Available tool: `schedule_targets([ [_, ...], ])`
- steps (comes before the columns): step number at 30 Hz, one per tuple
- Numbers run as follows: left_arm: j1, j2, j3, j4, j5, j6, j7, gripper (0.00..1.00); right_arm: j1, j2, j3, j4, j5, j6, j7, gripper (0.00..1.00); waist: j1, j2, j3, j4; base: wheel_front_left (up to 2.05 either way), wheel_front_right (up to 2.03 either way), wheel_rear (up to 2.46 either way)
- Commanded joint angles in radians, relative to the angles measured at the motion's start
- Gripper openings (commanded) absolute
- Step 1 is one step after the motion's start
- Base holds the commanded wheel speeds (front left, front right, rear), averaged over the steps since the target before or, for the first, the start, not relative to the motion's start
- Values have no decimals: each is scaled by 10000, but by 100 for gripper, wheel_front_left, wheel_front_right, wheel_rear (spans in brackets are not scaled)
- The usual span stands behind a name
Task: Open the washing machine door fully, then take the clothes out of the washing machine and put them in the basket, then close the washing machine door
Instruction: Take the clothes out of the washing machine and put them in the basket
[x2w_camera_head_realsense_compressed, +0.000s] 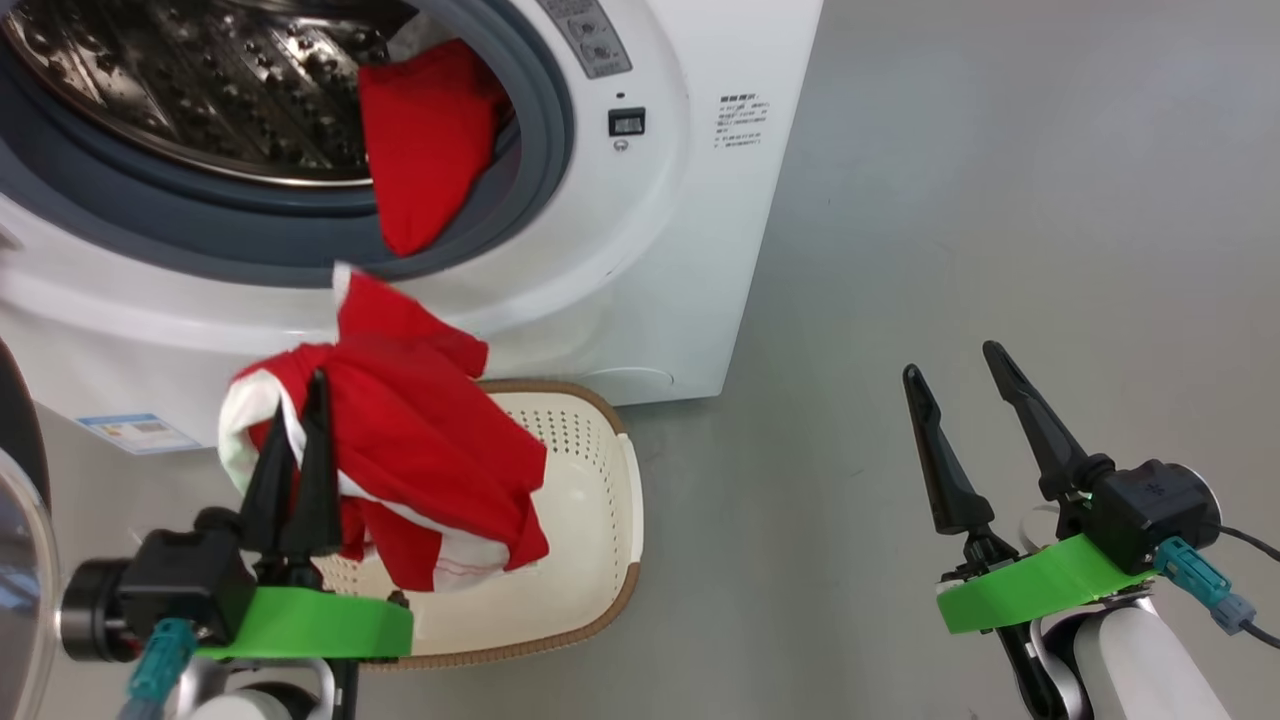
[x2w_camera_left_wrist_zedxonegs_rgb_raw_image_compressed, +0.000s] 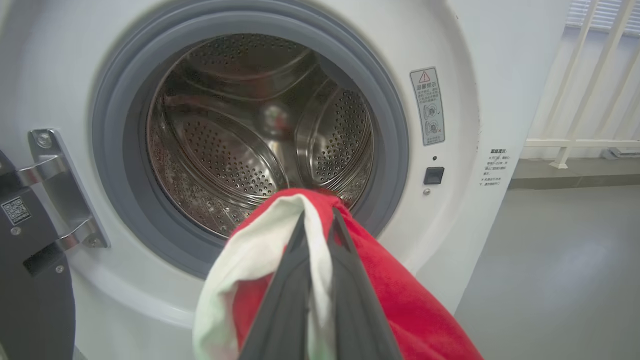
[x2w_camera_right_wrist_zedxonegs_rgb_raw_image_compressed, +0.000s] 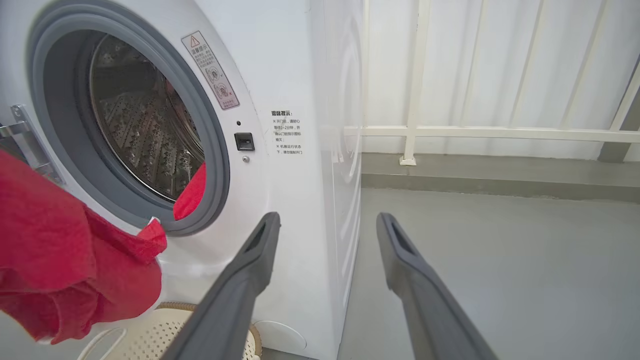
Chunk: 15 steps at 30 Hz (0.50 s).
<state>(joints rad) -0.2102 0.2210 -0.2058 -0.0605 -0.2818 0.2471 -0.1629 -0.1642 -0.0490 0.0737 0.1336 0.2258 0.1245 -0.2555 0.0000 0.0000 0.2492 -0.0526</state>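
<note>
Now the left gripper (x2w_camera_head_realsense_compressed: 300, 390) pinches a red cloth (x2w_camera_head_realsense_compressed: 430, 430) tight over the basket (x2w_camera_head_realsense_compressed: 612, 520) so it can drop in, while the right gripper (x2w_camera_head_realsense_compressed: 950, 358) hangs with fingers (x2w_camera_head_realsense_compressed: 940, 460) spread apart.

Washing machine (x2w_camera_left_wrist_zedxonegs_rgb_raw_image_compressed: 475, 50): glossy white casing, matt grey rubber ring (x2w_camera_left_wrist_zedxonegs_rgb_raw_image_compressed: 130, 210), shiny perforated steel drum (x2w_camera_left_wrist_zedxonegs_rgb_raw_image_compressed: 225, 165). Clothes (x2w_camera_head_realsense_compressed: 430, 440): soft red cloth. Basket (x2w_camera_head_realsense_compressed: 590, 520): smooth perforated plastic.
</note>
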Motion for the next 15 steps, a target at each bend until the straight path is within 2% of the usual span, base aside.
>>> schedule_targets([
  [1,-155,150,299,-107,-64,5,-105,0,-36,-12,199,-275,-64,62,-63,100,0,0,141,39,0,0,0],
  [15,-1998,-722,59,4148,-620,-790,-856,0,-434,-12,189,-413,-282,62,25,100,0,0,1560,106,0,0,0],
])
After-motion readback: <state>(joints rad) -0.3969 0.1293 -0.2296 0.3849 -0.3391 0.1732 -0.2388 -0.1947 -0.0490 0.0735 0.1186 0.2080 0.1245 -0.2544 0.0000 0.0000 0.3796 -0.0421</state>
